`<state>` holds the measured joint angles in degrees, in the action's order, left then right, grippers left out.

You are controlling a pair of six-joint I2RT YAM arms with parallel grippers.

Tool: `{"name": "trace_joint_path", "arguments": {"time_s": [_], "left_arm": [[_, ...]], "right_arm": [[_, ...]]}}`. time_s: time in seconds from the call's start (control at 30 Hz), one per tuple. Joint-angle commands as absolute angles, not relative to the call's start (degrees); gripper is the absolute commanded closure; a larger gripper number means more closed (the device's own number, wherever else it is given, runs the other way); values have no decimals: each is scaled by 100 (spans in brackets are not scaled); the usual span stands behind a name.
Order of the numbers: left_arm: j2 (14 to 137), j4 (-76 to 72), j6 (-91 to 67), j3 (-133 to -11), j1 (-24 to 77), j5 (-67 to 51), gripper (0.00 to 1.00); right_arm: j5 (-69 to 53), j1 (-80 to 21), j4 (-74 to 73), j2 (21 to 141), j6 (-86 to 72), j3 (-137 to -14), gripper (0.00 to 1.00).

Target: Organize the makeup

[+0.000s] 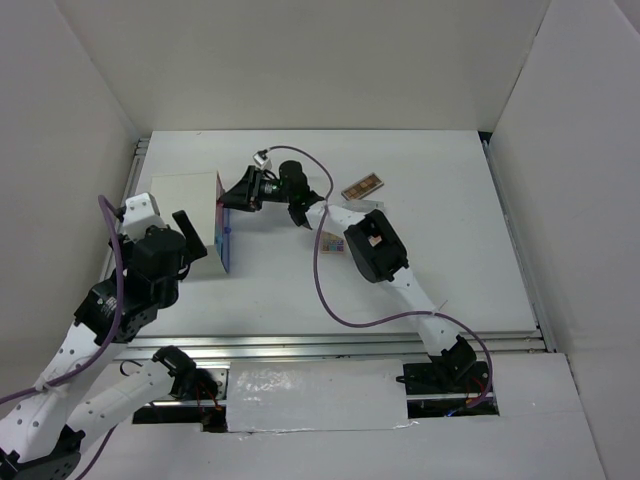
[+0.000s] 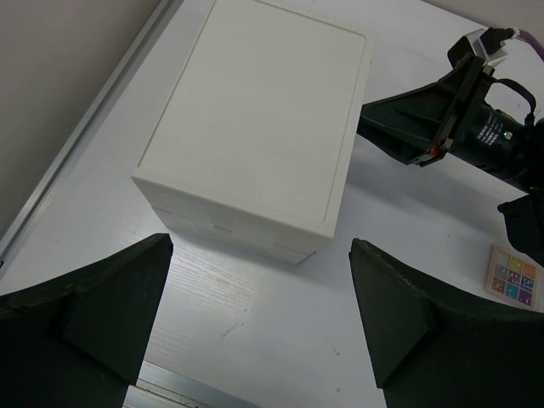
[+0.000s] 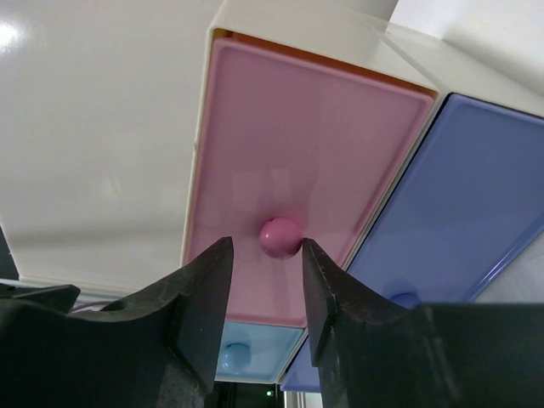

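Note:
Of the makeup, a brown palette (image 1: 362, 186) lies at the back right, and a multicoloured palette (image 1: 331, 242) (image 2: 512, 277) shows beside my right arm. The white box (image 1: 180, 205) (image 2: 263, 110) stands at the left, its drawers facing right. My right gripper (image 1: 232, 196) (image 3: 265, 255) is at the pink drawer (image 3: 297, 127). Its jaws stand either side of the round pink knob (image 3: 281, 236): the right finger touches it and a gap remains on the left. My left gripper (image 1: 192, 240) (image 2: 259, 314) is wide open over bare table, just short of the box's near side.
A violet-blue drawer (image 3: 476, 195) sits right of the pink one and a light blue drawer (image 3: 255, 353) below it. White walls enclose the table on three sides. A metal rail (image 1: 330, 345) runs along the near edge.

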<state>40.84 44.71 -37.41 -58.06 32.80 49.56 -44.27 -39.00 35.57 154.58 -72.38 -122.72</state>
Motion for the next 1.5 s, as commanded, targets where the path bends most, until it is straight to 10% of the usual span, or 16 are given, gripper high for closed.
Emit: {"name": "trace_joint_path", "arguments": {"time_s": [0.0,0.5,0.8,1.47], "left_arm": [[4034,4201,-3586,-5810,3261,4957,1],[3973,4228,-3603,-5818,3261,4983,1],[4008,4210,-3586,-5810,3261,4975,1],[4122,4263,-3630,-5827,3261,5019,1]], "right_arm": [[-4474,-3973,3657,15592,-7286,-12621,55],[-4421,-4008,3612,15767,-7365,-12955,59],[-4394,-3920,3990,15451,-7304,-12437,96],[-4975,-3129,4737,14133,-6856,-10002,95]]}}
